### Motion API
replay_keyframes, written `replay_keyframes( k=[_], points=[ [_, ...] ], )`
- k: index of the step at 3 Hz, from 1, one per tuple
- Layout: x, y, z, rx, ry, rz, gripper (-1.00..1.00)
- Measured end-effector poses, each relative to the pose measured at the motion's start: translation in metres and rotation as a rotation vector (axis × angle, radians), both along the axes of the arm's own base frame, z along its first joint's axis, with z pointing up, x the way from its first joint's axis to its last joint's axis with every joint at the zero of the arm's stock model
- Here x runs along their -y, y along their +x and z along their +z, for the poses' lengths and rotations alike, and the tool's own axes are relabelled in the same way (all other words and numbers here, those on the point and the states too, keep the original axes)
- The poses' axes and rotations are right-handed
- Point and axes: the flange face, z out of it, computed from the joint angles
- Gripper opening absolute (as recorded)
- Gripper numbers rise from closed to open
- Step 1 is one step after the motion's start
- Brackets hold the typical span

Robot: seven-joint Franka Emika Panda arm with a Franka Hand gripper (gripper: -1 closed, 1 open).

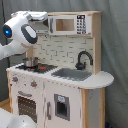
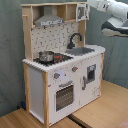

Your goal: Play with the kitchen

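The kitchen [image 1: 60, 95] is a white and light-wood toy with a black faucet [image 1: 84, 59], a grey sink [image 1: 75, 74], a small pot [image 1: 30, 61] on the stovetop, an oven door [image 1: 25, 107] and a microwave [image 1: 70, 24]. In the first exterior view my white arm [image 1: 22, 31] reaches in from the left. Its gripper [image 1: 44, 17] sits high in front of the hood, by the microwave's left edge. In the second exterior view the kitchen [image 2: 60, 80] fills the middle. There the gripper [image 2: 89, 5] comes in from the top right at the upper shelf.
A grey curtain [image 1: 115, 50] hangs behind the kitchen. The toy stands on a wooden surface [image 2: 100, 110]. A dark arm part [image 2: 117, 27] hangs to the right above the sink side in the second exterior view.
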Motion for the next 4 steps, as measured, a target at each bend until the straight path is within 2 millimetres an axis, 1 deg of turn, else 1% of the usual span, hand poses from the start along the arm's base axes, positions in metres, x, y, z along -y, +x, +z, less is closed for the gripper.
replay_keyframes(
  k=[1,3,4],
  points=[
    [-0.021,-0.022,0.023,0.073,0.044,0.034,1.00],
    [-0.066,-0.026,0.032,0.135,0.102,0.100,1.00],
    [-0.084,-0.025,0.033,0.156,0.124,0.117,1.00]
  ],
)
